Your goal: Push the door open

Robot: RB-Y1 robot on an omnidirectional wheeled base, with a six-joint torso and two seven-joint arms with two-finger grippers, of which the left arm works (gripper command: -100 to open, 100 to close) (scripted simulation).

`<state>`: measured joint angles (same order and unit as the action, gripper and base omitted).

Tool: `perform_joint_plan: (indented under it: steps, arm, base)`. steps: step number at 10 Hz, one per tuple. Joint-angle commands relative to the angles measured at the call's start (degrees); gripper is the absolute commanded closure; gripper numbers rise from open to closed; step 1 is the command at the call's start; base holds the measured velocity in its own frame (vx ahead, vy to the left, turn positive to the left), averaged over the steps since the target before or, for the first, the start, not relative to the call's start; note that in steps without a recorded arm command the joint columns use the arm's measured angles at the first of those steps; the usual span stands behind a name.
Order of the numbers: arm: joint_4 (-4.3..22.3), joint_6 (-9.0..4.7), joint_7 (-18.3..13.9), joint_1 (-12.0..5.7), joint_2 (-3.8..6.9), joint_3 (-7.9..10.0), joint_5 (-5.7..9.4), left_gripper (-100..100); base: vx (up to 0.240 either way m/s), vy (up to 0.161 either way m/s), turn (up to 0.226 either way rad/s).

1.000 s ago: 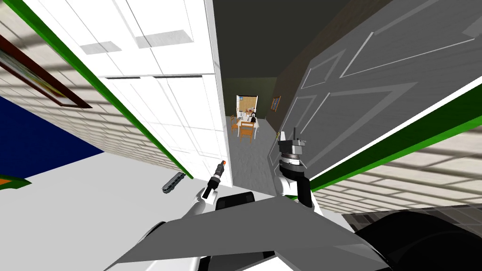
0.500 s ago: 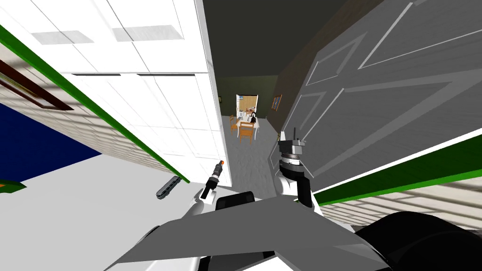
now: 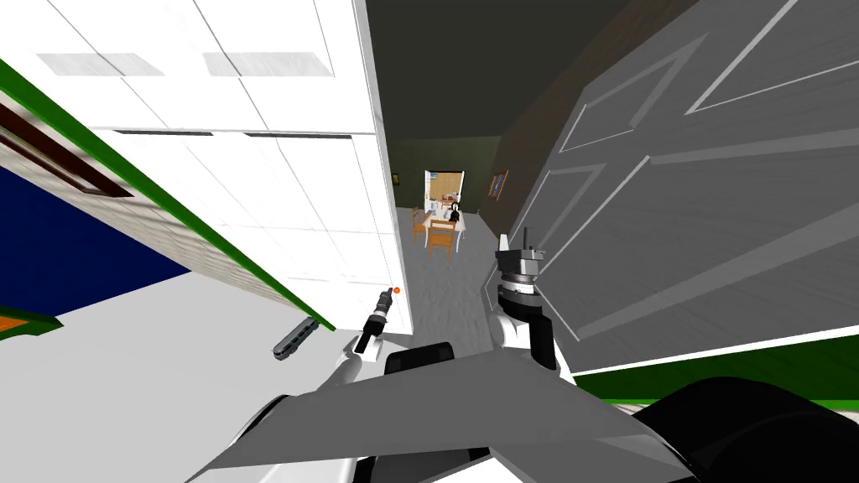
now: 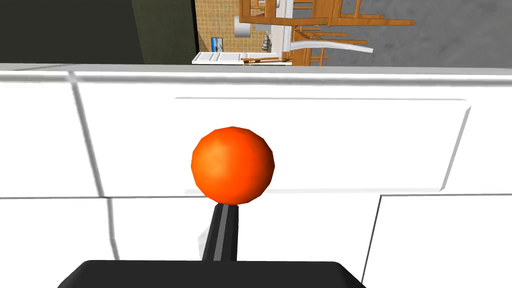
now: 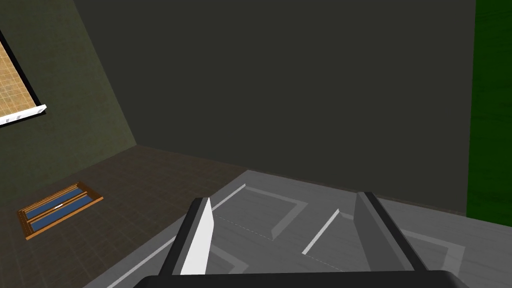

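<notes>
jaws: right gripper (image 5: 285, 207) stood released, blades over grey door (image 3: 688, 193), right of frame. left gripper (image 4: 224, 212) was clenched, orange ball (image 4: 232, 165) at tip, by white door (image 3: 277, 193). judged rigid, hinged; push flat panel near free edge.

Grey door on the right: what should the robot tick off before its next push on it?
1. Grey door stands swung aside from the hallway: ok.
2. Right gripper open, fingers over the door's panels: ok.
3. Right gripper touching the door: cannot tell.
4. Left gripper shut, orange ball at its tip, apart from the white door: cannot tell.
5. Gap between the doors open through to the wooden chairs: ok.
</notes>
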<state>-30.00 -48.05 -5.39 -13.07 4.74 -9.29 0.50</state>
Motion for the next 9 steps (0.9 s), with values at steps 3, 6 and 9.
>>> perform_joint_plan:
  steps: [3,6,9]
  arm:
    - [-0.23,0.12,-0.18,-0.03,-0.02,-0.15,-0.02,-100]
    - [-0.59,0.3,-0.45,-0.08,-0.42,-0.38,-0.05,-100]
    - [-1.03,0.5,-0.53,0.07,-0.66,-0.48,-0.08,-100]
  base:
    - [-0.132,-0.012,0.023]
    - [-0.214,-0.007,0.037]
    - [-0.191,0.001,0.022]
